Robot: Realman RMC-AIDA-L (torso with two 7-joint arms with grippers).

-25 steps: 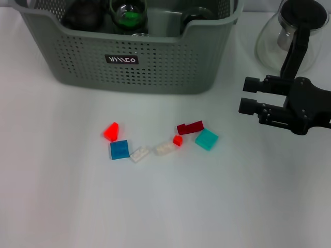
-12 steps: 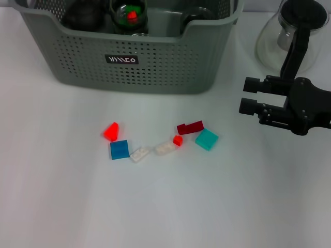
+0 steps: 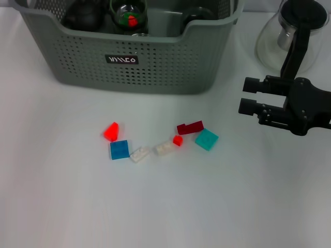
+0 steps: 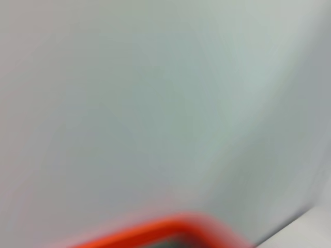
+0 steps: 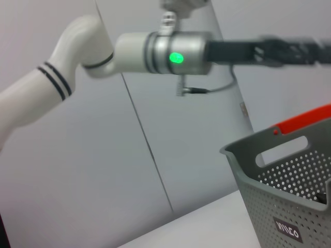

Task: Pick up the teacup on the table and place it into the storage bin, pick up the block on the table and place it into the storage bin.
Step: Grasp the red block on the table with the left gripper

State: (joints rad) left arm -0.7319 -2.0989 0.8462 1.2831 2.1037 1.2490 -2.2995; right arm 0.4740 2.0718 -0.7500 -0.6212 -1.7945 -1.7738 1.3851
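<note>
The right gripper (image 3: 247, 95) is seen in the head view over the bare table (image 3: 232, 206), its two black fingers (image 3: 254, 83) parted with a clear gap between them; nothing is held and nothing is touched. A scatter of small blocks is laid out on the table toward the robot's left of this gripper and slightly nearer the robot: a teal block (image 3: 207, 139) closest to it, then a dark red block (image 3: 190, 127), a small red block (image 3: 177, 140), two white blocks (image 3: 164, 148), a blue block (image 3: 119, 150) and a bright red block (image 3: 111, 131) farthest off. The storage bin (image 3: 129, 59) is placed beyond the blocks, farther from the robot and to the left of the gripper, with dark rounded items and a glass vessel inside. A glass teapot (image 3: 292, 31) is set just behind the gripper. The left gripper is shown with the left arm (image 5: 155, 54), raised above the bin in the right wrist view.
</note>
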